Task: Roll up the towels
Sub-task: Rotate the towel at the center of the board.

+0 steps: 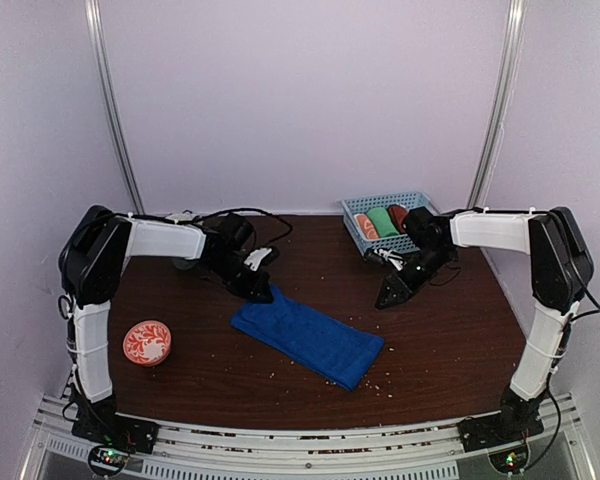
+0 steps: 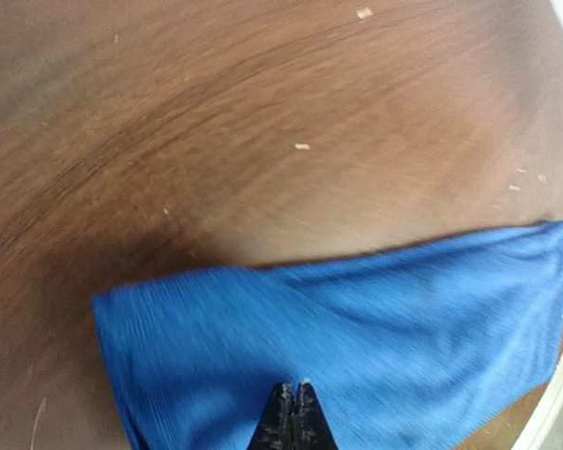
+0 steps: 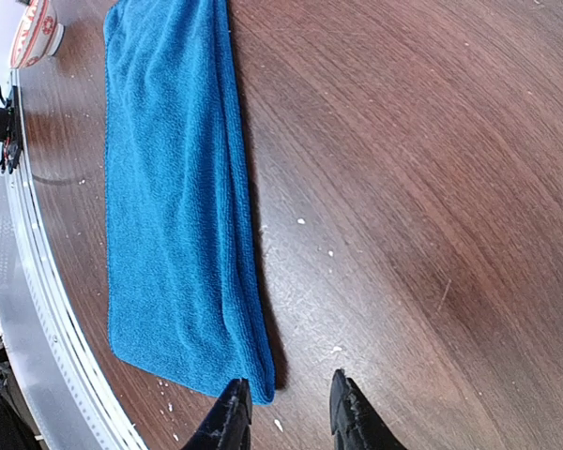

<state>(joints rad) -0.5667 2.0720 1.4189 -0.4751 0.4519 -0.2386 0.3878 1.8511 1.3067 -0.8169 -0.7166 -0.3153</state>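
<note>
The royal blue towel point(image 1: 307, 337) lies flat as a long rectangle in the middle of the table. It also shows in the left wrist view point(image 2: 357, 337) and the right wrist view point(image 3: 174, 206). My left gripper point(image 1: 263, 293) is at the towel's far left corner; its tips point(image 2: 294, 386) are shut together over the cloth, with no fabric visibly pinched. My right gripper point(image 1: 385, 297) is open and empty, low over bare wood, with the towel's end corner just inside its left fingertip point(image 3: 288, 398). A dark rust-brown roll point(image 1: 398, 215) lies in the basket.
A blue-grey mesh basket point(image 1: 410, 198) at the back right also holds a green roll point(image 1: 382, 220) and an orange-and-white roll point(image 1: 366, 227). A red-and-white patterned bowl point(image 1: 147, 342) sits at the near left. A metal rail runs along the table's near edge point(image 3: 38, 309).
</note>
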